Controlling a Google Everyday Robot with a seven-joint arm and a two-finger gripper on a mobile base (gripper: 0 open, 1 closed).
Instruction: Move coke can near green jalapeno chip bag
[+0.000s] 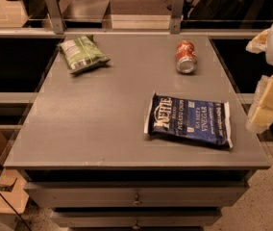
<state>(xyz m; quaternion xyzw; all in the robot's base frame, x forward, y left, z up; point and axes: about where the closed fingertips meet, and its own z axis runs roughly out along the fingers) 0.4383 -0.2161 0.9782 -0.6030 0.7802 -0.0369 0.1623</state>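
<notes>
A small red aluminium coke can [186, 57] lies on its side toward the far right of a flat grey bench [103, 124], its silver top turned to the camera. The crinkly green jalapeno chip bag [82, 53], white label patch uppermost, rests at the far left corner, well apart from the can with bare bench between them. A larger dark blue Kettle chip bag [189, 120] lies flat nearer the front, on the can's side of the bench.

The robot's pale claw [264, 105] hangs at the right edge of the view, off the bench's right side and apart from everything on it. It is released, not clenched.

The job appears to be at its opening step: the can is not yet grasped or shifted. The next move likely calls for a reach left and away over the bench to the can, a grip across its rounded body, then a carry leftward to set it just beside the green bag.
</notes>
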